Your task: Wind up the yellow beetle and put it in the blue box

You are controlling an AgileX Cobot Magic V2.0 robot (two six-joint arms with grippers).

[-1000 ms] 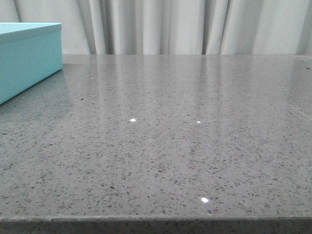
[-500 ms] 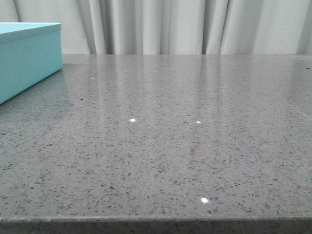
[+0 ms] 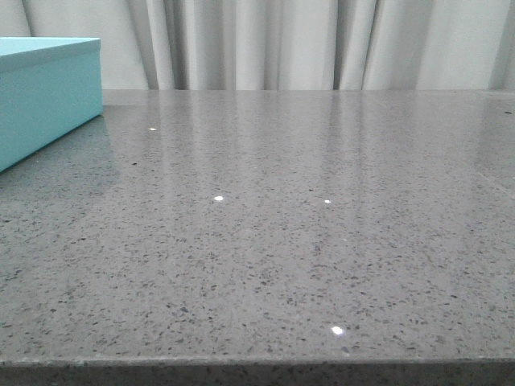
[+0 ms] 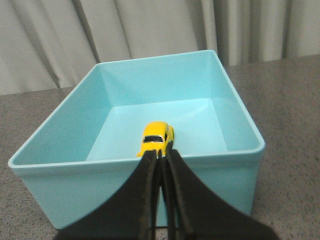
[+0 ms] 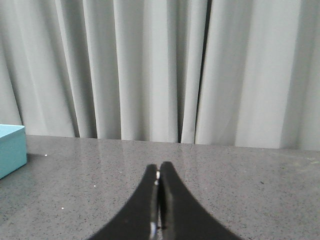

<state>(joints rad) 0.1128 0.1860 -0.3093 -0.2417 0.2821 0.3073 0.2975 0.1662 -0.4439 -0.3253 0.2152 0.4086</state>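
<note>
The yellow beetle (image 4: 156,137) rests on the floor of the blue box (image 4: 235,125), close to the box's wall nearest the wrist camera, in the left wrist view. My left gripper (image 4: 160,152) is shut and empty, its tips at that wall's rim, just short of the car. The blue box also shows at the far left in the front view (image 3: 44,92), and a corner of it in the right wrist view (image 5: 11,147). My right gripper (image 5: 158,169) is shut and empty above the grey table. Neither gripper shows in the front view.
The grey speckled table (image 3: 282,225) stretches from the box to the right edge, with its front edge (image 3: 257,366) near the camera. Pale curtains (image 3: 265,44) hang behind the table's far edge.
</note>
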